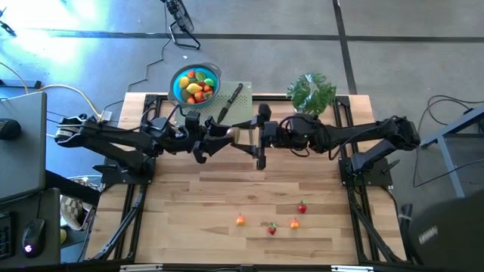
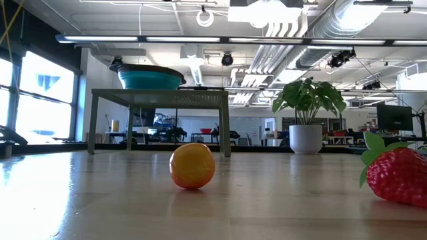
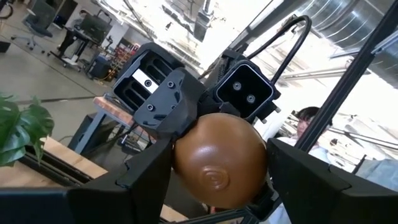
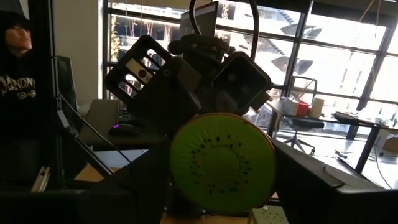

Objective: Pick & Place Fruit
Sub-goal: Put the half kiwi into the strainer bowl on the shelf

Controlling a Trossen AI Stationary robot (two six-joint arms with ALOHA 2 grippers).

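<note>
A kiwi half, brown-skinned with a green cut face, hangs in the air above the middle of the table, between my two grippers. My left gripper reaches it from the table's left and sees its brown dome. My right gripper reaches it from the right and sees the cut face. Each is shut on it. Loose fruit lies near the front edge: an orange, a strawberry and two small pieces. A blue bowl holds several fruit. My left gripper pinches the kiwi half between its two fingers at the sides of the brown skin. The fingers come level from the table's left. The half is lifted clear, dome toward this arm. My right gripper pinches the same half between its two fingers at the rim of the green cut face. The fingers come level from the table's right. The cut face stands upright, toward this arm.
The bowl sits on a small green raised stand at the table's far side, with a black-handled knife beside it. A potted plant stands far right. In the low view the orange and strawberry lie close.
</note>
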